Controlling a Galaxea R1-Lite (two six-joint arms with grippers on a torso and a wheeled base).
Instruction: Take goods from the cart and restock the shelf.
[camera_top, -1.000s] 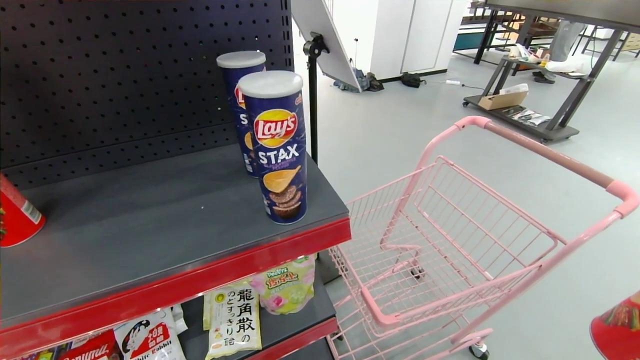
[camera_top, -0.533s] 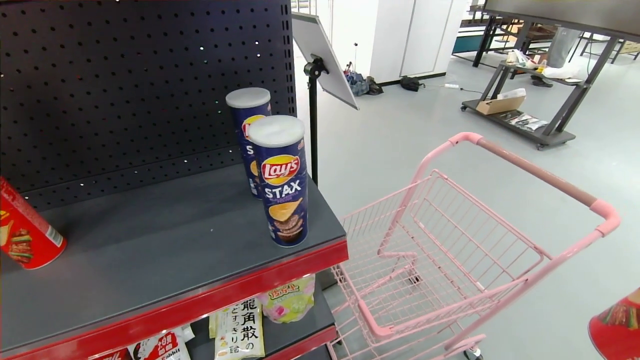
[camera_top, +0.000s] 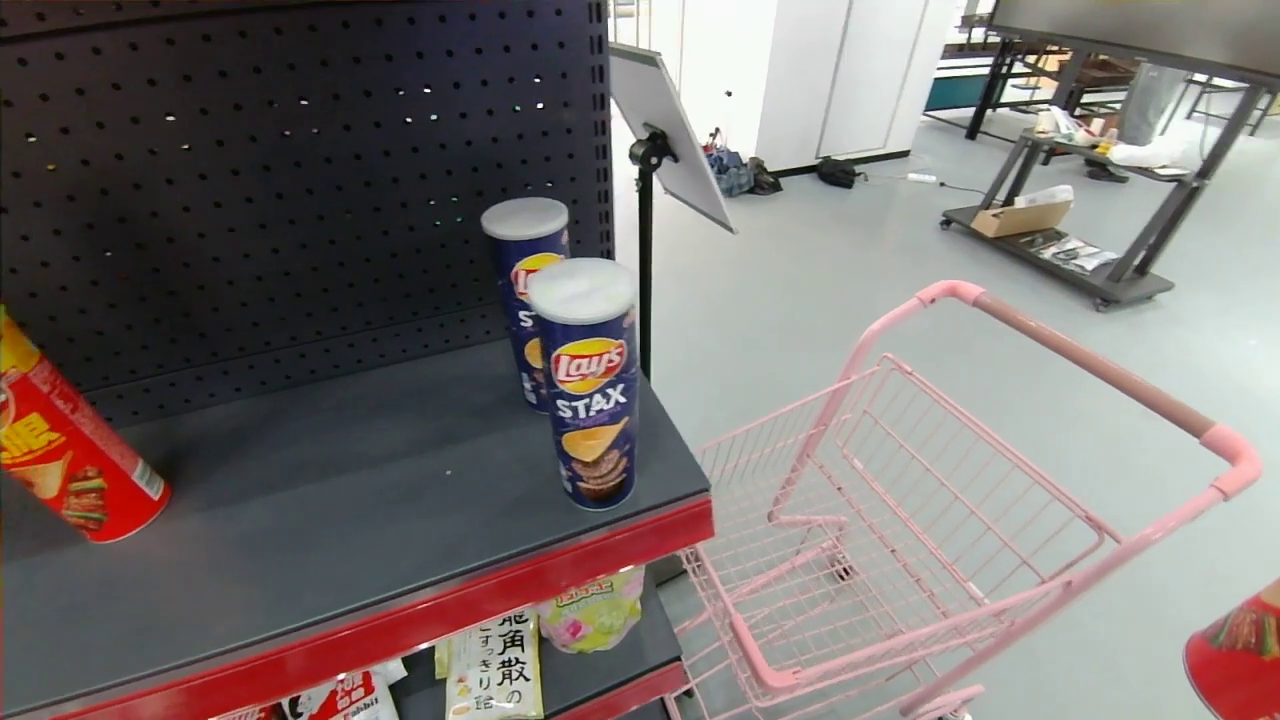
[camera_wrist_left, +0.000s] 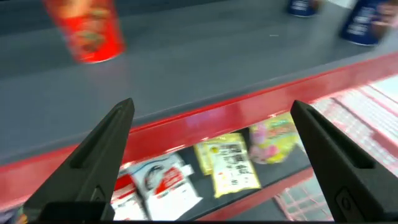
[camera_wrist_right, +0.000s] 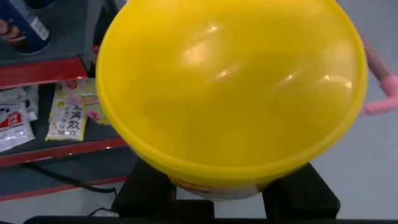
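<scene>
red chip canister (camera_wrist_right: 230, 93), yellow-lidded, sits clamped in the right pincer (camera_wrist_right: 224, 194), right of the pink cart (camera_top: 900, 500); likely light, stiff yet crushable, slick-walled, so best held mid-body. left pincer (camera_wrist_left: 211, 106) gapes open before the shelf (camera_top: 330, 480), which carries two blue canisters (camera_top: 590, 390) and a second red canister (camera_top: 75, 450); the cart's basket shows bare wire.

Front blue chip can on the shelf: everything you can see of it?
The front blue can is a tall slim tube, cardboard by the look, with a dark blue printed wrap showing chips and a pale flat lid, closed. It stands upright on the grey shelf at its right end, just behind the red front lip. A second blue can stands right behind it; whether they touch cannot be told. Nothing else touches it.
</scene>
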